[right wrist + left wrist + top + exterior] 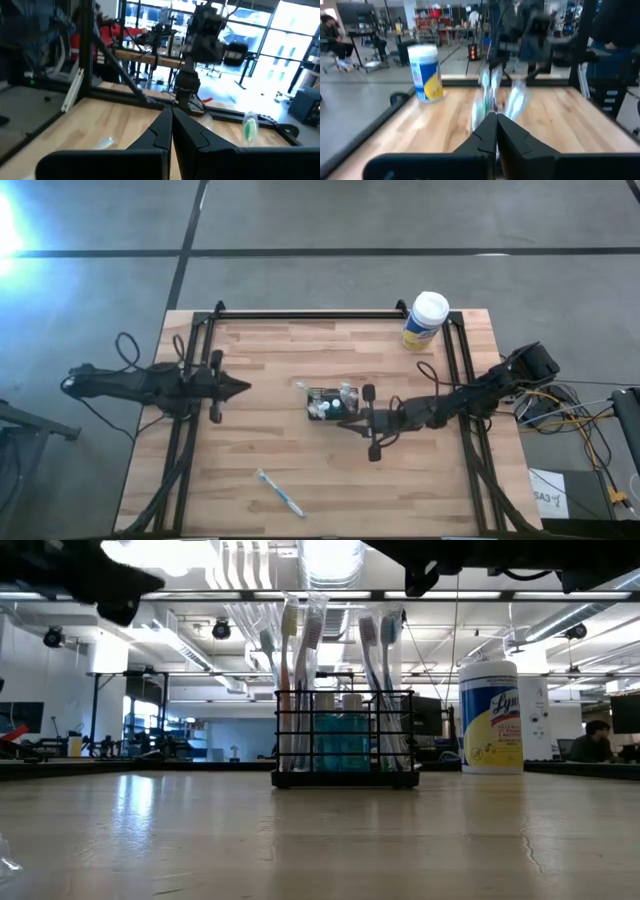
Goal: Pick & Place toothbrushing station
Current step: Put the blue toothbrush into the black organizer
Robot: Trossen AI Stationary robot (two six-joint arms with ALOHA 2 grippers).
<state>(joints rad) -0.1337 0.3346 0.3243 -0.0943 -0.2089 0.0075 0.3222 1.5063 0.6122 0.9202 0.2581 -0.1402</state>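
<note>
A loose toothbrush (279,493) lies nearest me, on the table's (300,450) front edge. At mid-table I see the toothbrushing station (332,401), a small black mesh caddy. It stands upright and holds several toothbrushes bristles-up and two blue-green bottles. A white-capped canister (424,321) with a yellow label stands at the back right corner. My right gripper (357,418) hangs just beside the caddy, fingers pressed together and empty. My left gripper (243,388) points at the caddy from well apart, fingers also together and empty.
</note>
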